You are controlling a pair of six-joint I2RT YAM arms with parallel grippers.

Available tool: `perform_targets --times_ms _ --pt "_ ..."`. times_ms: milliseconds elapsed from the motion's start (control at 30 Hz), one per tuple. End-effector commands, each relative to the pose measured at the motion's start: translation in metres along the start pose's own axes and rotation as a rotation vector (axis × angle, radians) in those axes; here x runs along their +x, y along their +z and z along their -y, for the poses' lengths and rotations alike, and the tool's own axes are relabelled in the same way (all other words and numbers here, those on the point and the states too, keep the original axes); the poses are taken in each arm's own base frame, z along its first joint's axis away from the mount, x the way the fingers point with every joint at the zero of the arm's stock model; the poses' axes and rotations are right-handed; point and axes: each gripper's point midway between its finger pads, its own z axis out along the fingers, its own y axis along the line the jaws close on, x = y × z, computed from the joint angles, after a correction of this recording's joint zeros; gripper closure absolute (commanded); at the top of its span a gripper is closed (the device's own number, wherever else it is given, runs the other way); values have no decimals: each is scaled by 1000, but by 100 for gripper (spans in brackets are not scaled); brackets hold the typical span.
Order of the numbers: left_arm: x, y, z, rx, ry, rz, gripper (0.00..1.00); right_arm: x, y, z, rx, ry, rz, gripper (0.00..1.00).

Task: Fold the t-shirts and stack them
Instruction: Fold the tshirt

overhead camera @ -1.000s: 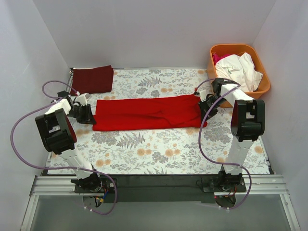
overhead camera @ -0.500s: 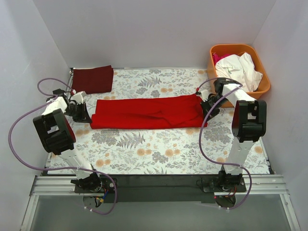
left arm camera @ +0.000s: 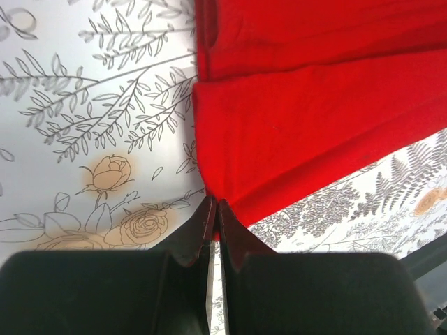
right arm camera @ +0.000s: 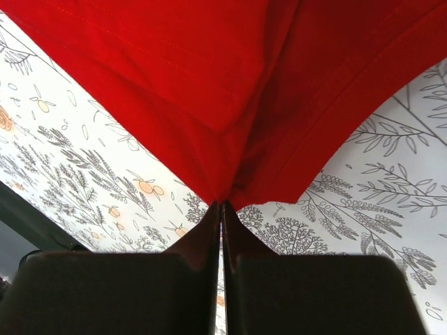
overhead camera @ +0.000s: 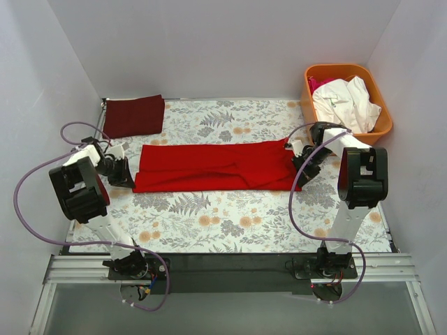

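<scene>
two clamped grippers (left arm camera: pixel 214 207) (right arm camera: pixel 222 206), one red t-shirt (overhead camera: pixel 216 166)

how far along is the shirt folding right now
Done: one dark red shirt lies folded at the far left corner. In hand: the bright red shirt, folded into a long strip, pinched at its ends by the left fingers and right fingers. Left: finishing it, stacking it, then the white clothes in the orange basket.

Red t-shirt (overhead camera: pixel 216 166), floral tablecloth (overhead camera: pixel 230 216)
</scene>
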Motion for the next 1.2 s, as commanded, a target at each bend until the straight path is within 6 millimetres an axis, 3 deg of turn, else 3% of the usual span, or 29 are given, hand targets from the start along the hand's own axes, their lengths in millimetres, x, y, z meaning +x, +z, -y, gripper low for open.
perform_targets --times_ms 0,200,433,500,533,567,633,700,867,900,1000,1033,1067,1100,1133,1167 --pt "9 5 -10 -30 14 -19 100 7 -3 5 34 -14 -11 99" --pt "20 0 -5 -42 30 -21 100 20 -6 -1 56 -27 -22 99" --pt "-12 -11 3 -15 59 97 100 19 -14 -2 79 -39 -8 99" --pt "-16 -14 3 -17 71 94 91 20 -16 -2 83 -42 -11 89" --pt "-19 -16 3 -13 87 98 82 19 -20 -4 90 -52 0 85" --pt "-27 -24 4 -26 107 129 79 17 -22 -6 88 -58 10 74" --pt "-41 -33 14 1 148 188 68 7 -32 -12 78 -73 53 69" --pt "-56 -42 25 24 188 238 65 0 -39 -18 61 -71 79 66" --pt "-71 -36 45 75 240 235 62 -30 -59 -31 16 -68 177 64" --pt "-76 -39 53 89 257 247 62 -34 -60 -34 4 -57 189 64" --pt "-76 -41 105 223 322 278 60 -43 -56 -45 -49 -47 201 63" --pt "-76 -37 134 284 387 296 59 -44 -50 -47 -70 -27 192 61" --pt "-74 -34 149 305 416 304 56 -45 -47 -47 -79 -20 190 60" --pt "-61 -31 166 322 419 302 55 -46 -40 -48 -98 -9 177 60" --pt "-62 -21 196 352 505 324 55 -48 -37 -47 -110 21 175 60" --pt "-58 -17 209 360 527 325 53 -49 -35 -45 -108 39 170 60"
